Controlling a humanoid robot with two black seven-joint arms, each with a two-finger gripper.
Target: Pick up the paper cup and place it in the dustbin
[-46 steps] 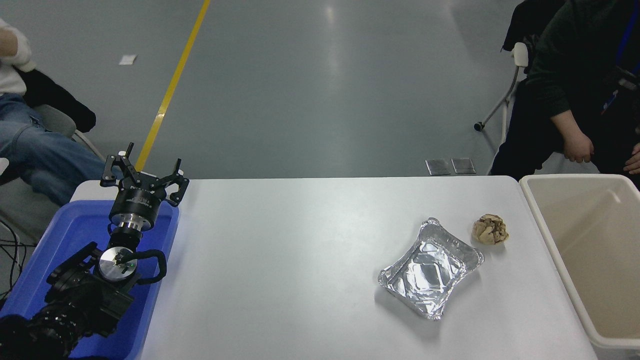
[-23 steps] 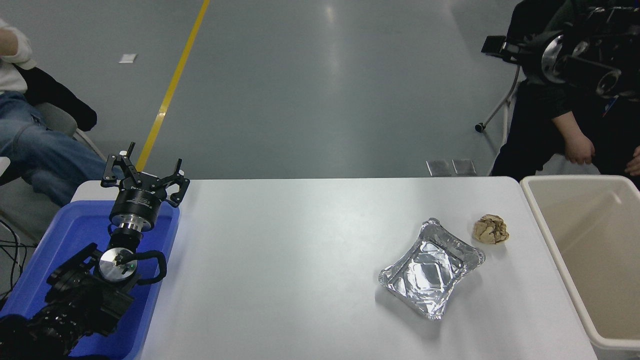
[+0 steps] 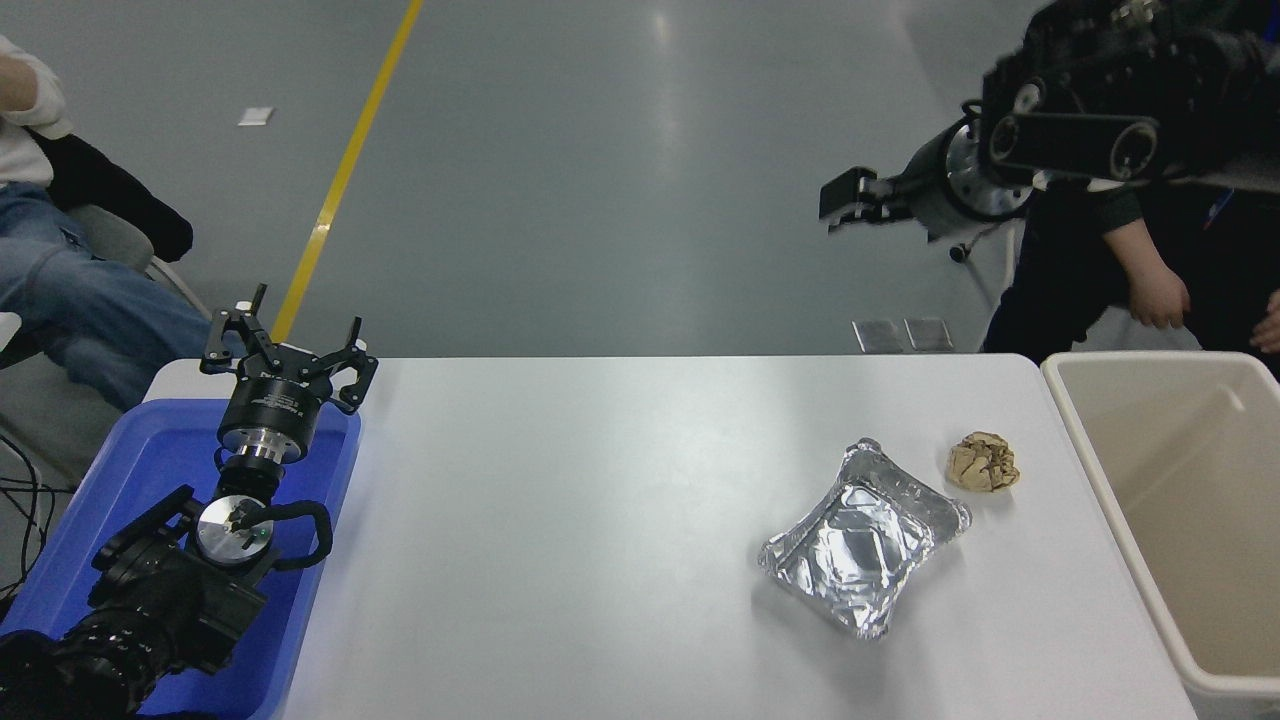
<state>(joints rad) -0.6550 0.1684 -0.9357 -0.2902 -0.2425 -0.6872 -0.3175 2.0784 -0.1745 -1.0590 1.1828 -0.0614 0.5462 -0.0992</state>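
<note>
Cup isn't showing anywhere on the table (image 3: 620,480) right now. Bin (image 3: 1110,500) is sitting at 3 o'clock, looking empty. Right gripper (image 3: 845,200) is hanging high at 1 o'clock, can't tell if it's spread or closed. Left gripper (image 3: 288,350) is parking over the blue tray (image 3: 120,480) at 9, fingers spread wide, holding nothing.

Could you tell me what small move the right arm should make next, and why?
Probably draw the right gripper back a little rather than reach down: it hangs high above the table, and no paper cup shows; only a foil tray and a brown paper ball lie beside the dustbin.
</note>
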